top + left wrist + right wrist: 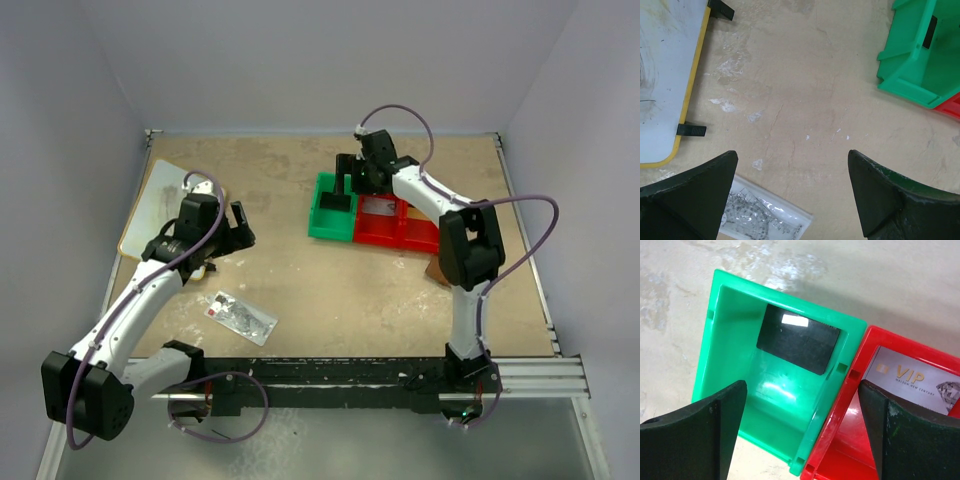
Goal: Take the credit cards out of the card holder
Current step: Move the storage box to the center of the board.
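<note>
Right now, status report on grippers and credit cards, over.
Left gripper and right gripper open, empty. Dark flat card in green plastic bin; silver VIP card in red plastic bin. Nothing covers either card.

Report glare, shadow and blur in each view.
Right wrist: a white glare spot on the dark card in the green bin, sheen on the bin's floor; the VIP card reads sharp. Left wrist: flat light, no glare, the table and its scuffs sharp. Top: even light, only faint soft shadows.
</note>
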{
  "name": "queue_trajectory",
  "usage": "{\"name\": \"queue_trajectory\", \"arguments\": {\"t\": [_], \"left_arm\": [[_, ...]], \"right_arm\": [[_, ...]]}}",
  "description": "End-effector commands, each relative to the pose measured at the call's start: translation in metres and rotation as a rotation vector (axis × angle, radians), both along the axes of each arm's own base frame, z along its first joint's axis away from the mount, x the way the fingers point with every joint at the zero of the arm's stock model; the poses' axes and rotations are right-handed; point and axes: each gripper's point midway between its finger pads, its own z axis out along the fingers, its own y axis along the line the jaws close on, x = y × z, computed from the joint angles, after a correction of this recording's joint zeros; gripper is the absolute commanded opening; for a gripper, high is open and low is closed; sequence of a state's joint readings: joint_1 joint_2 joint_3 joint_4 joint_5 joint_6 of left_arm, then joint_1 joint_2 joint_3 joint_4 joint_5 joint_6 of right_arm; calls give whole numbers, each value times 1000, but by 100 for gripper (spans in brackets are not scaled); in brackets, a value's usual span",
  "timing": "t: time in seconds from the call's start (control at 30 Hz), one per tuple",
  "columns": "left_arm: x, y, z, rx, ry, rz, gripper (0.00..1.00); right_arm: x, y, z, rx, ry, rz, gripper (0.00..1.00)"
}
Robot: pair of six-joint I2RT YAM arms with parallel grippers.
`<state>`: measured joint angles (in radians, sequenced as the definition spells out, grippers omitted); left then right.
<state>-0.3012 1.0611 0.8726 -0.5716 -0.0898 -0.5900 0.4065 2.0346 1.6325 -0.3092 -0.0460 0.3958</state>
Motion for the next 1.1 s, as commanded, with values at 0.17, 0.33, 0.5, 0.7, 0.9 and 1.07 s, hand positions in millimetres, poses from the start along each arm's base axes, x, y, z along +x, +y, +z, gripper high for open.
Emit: {"name": "queue_trajectory", "arguments": {"t": [0.17,0.33,0.5,0.7,0.9,1.07], "left_arm": [[5,2,5,3,-25,3,88],[4,0,-2,-2,-13,-2,88],[3,1,-7,2,-2,-1,88],[-2,6,-10,2,-5,31,88],[-19,-26,-41,-198,105,15,87],[-31,-62,-54,-248,158,-91,86]], "right_arm": [[5,41,28,91,-85,287,92],[-5,59,33,104,-94,401,90],[-10,56,51,57,-131,388,88],[-15,-26,111,-125,-280,-14,100],[-79,-168,106,-154,-215,-567,100],[-139,-243,40,-43,-43,-800,100]]}}
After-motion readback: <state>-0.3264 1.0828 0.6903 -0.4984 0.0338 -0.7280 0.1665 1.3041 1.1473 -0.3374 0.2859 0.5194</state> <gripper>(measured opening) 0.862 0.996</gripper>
